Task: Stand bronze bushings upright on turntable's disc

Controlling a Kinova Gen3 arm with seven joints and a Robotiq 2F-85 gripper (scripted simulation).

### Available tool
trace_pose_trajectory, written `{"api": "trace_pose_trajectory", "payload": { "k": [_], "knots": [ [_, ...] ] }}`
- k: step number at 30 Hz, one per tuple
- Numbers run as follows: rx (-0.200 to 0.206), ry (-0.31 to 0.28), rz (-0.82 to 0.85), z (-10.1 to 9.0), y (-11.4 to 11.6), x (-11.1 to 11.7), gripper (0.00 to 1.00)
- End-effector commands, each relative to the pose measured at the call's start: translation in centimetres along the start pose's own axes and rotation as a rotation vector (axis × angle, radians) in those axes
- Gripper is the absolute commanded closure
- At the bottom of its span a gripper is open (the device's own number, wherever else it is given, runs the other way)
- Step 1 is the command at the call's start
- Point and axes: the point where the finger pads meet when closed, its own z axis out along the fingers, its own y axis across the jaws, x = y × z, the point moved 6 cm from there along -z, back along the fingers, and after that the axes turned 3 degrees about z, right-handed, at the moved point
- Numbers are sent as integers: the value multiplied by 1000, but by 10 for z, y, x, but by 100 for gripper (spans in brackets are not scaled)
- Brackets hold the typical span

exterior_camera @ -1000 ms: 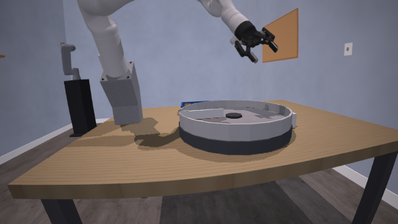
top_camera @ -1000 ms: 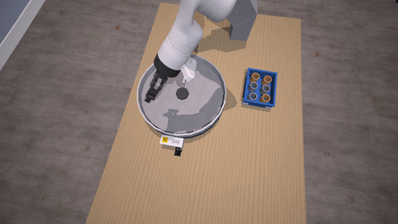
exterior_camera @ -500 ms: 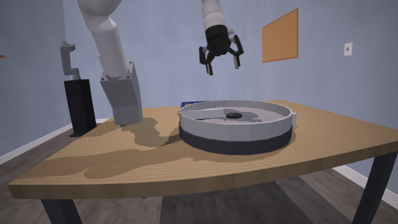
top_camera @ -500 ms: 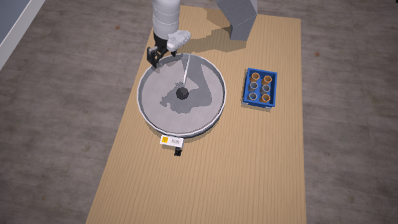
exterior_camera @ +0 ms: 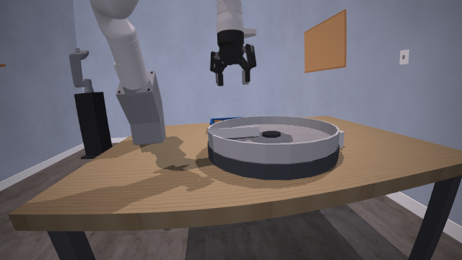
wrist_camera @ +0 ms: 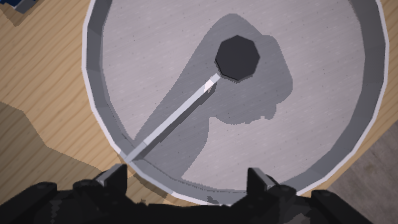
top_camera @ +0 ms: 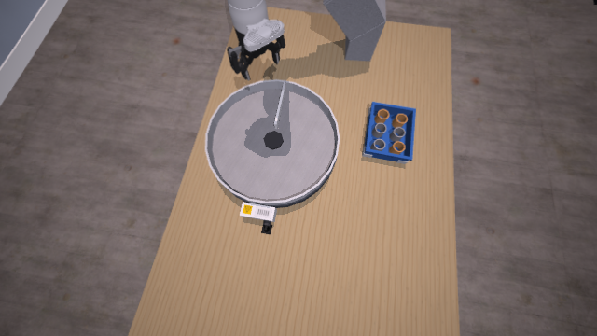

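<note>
Crate (top_camera: 413, 135) (exterior_camera: 211, 121) on table (top_camera: 298, 261) (exterior_camera: 173, 195) (wrist_camera: 55, 95), beside turntable (top_camera: 338, 140) (exterior_camera: 274, 153) (wrist_camera: 385, 50); bushings (top_camera: 398, 147) inside crate.

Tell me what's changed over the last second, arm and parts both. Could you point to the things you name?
The gripper (top_camera: 262, 70) (exterior_camera: 233, 80) (wrist_camera: 187, 179) swung back from over the turntable (top_camera: 338, 140) (exterior_camera: 274, 153) (wrist_camera: 86, 55) toward the arm's base side and now points down, open. Nothing was taken or let go. The turntable and the blue crate (top_camera: 413, 135) (exterior_camera: 212, 121) stayed put, all six bushings still inside the crate.
</note>
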Motion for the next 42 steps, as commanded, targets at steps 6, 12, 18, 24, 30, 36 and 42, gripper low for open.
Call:
{"api": "trace_pose_trajectory", "payload": {
  "k": [6, 12, 18, 24, 30, 36, 42],
  "knots": [
    [3, 7, 4, -1, 0, 0, 0],
    [3, 7, 4, -1, 0, 0, 0],
    [3, 7, 4, -1, 0, 0, 88],
    [3, 7, 4, -1, 0, 0, 88],
    [3, 7, 4, -1, 0, 0, 88],
    [3, 7, 4, -1, 0, 0, 88],
    [3, 7, 4, -1, 0, 0, 88]
  ]
}}
